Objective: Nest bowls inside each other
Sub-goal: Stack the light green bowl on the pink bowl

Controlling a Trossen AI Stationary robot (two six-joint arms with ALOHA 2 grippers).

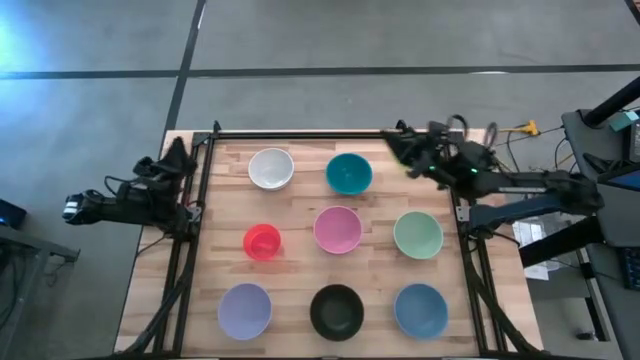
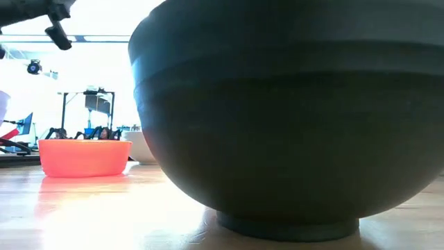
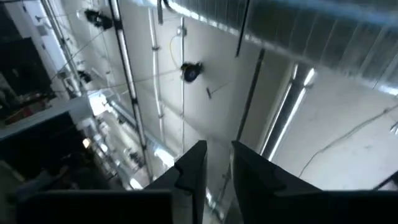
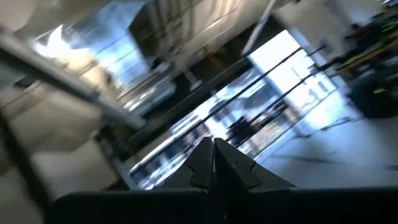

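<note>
My right gripper (image 1: pixel 404 148) was at the far right corner of the tabletop, just beyond the round teal plastic bowl (image 1: pixel 349 173); in its wrist view its two dark fingers (image 4: pixel 214 163) were pressed together with nothing between them and aimed up at the room's beams and windows. My left gripper (image 1: pixel 178 155) was moving at the far left edge of the wooden tabletop (image 1: pixel 300 265), folded back over the black frame rail (image 1: pixel 200 190). Its wrist view looked at the ceiling, and its fingers (image 3: pixel 193 168) stood slightly apart with a narrow gap, gripping nothing.

I counted eight bowls, all separate and upright, none nested, laid out in three rows. Along the far edge were the round white plastic bowl (image 1: pixel 271 168) and the teal one beside it. In the middle row the small red plastic bowl (image 1: pixel 262 241) sat nearest the left edge, the pink plastic bowl (image 1: pixel 338 229) at the centre and the mint plastic bowl (image 1: pixel 418 235) nearest the right edge. Along the near edge stood the lavender plastic bowl (image 1: pixel 245 310), the black plastic bowl (image 1: pixel 336 311) and the blue plastic bowl (image 1: pixel 420 310).

In the low view the black bowl filled most of the picture and hid nearly everything behind it; only the red bowl showed clear to its side. Cables (image 1: pixel 510 132) trailed past the far right corner near the right arm.
</note>
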